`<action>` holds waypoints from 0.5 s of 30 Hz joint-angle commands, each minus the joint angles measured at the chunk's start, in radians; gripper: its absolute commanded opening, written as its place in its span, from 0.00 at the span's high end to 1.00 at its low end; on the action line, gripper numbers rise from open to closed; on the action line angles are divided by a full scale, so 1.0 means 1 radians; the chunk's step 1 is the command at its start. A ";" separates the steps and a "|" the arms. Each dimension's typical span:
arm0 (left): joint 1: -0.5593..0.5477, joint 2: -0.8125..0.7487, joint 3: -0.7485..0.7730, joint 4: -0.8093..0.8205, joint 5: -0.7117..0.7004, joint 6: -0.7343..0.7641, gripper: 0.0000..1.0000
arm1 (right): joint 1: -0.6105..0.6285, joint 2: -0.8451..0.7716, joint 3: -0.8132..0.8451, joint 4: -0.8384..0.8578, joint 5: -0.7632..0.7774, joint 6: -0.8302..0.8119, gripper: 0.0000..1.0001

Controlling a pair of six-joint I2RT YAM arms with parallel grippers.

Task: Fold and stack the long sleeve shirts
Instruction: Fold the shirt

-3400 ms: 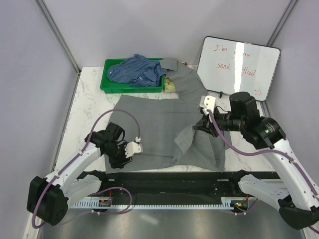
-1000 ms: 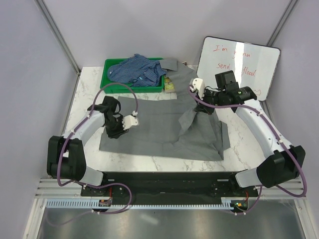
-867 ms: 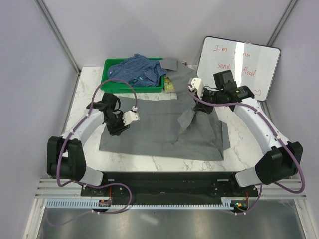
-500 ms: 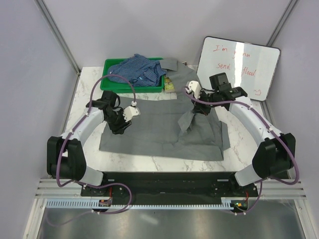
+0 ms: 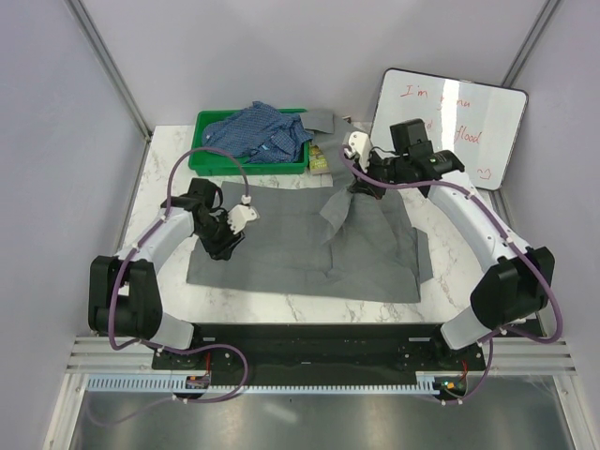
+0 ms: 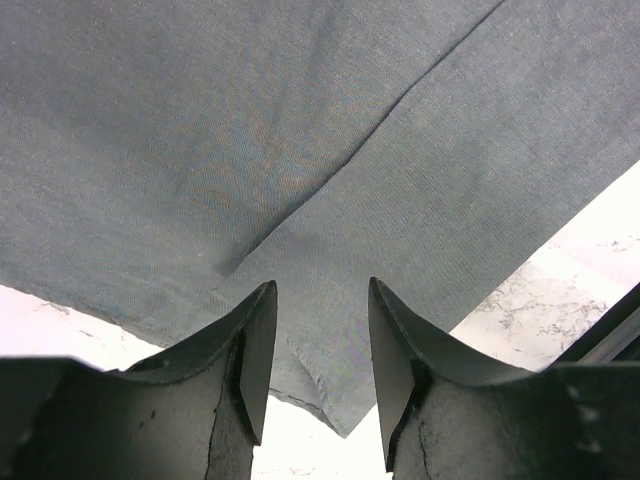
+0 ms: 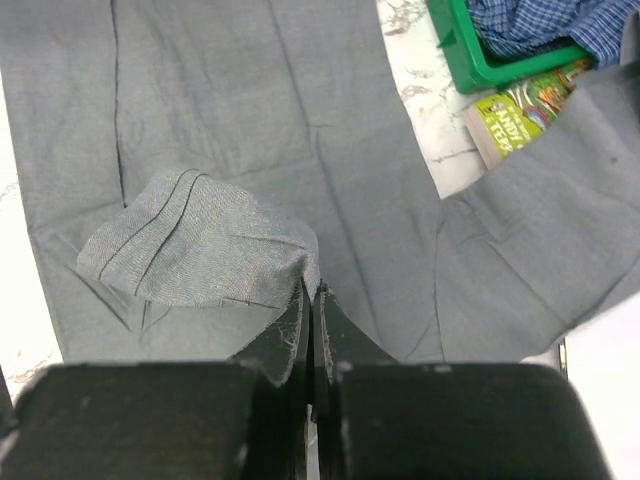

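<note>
Jaws of our right gripper (image 7: 308, 292) clamp a raised fold of the grey shirt (image 5: 291, 248), likely to carry it across. Our left gripper (image 6: 320, 300) hovers parted and empty over its left edge, and the blue shirt (image 5: 258, 131) sits in the far green bin (image 5: 199, 161).

This is a robot test cell in a lab. Bare pale panel walls (image 5: 56, 141) on metal posts (image 5: 108, 66) box in a marble-look table (image 5: 164, 169). Two white robot arms (image 5: 155, 246) are bolted to a black rail (image 5: 319, 339) at the table's near edge, above a slotted cable duct (image 5: 309, 384). A whiteboard (image 5: 450, 127) with red handwriting leans at the back.
</note>
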 commanded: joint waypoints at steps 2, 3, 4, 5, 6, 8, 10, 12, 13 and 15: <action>0.009 -0.012 0.007 0.032 0.031 -0.052 0.51 | 0.025 0.012 -0.030 0.073 -0.017 -0.025 1.00; 0.008 -0.010 0.007 0.032 0.036 -0.058 0.51 | 0.025 0.020 -0.036 0.084 -0.011 -0.031 1.00; 0.007 -0.010 0.009 0.032 0.037 -0.061 0.51 | 0.025 0.026 -0.039 0.093 -0.012 -0.037 1.00; 0.007 -0.009 0.009 0.032 0.042 -0.064 0.51 | 0.025 0.041 -0.047 0.113 -0.013 -0.052 1.00; 0.007 -0.009 0.009 0.032 0.043 -0.069 0.51 | 0.025 0.051 -0.049 0.126 -0.018 -0.057 1.00; 0.007 -0.005 0.009 0.032 0.045 -0.072 0.51 | 0.026 0.077 -0.046 0.150 -0.035 -0.060 1.00; 0.008 -0.009 0.009 0.032 0.051 -0.079 0.51 | 0.031 0.097 -0.040 0.161 -0.038 -0.054 1.00; 0.007 -0.019 0.009 0.031 0.072 -0.099 0.51 | 0.033 0.120 -0.029 0.167 -0.038 -0.037 0.99; 0.007 -0.024 0.012 0.029 0.085 -0.107 0.51 | 0.033 0.126 -0.027 0.172 -0.030 -0.034 0.99; 0.007 -0.027 0.024 0.028 0.132 -0.163 0.51 | 0.033 0.147 -0.029 0.175 -0.018 -0.028 0.99</action>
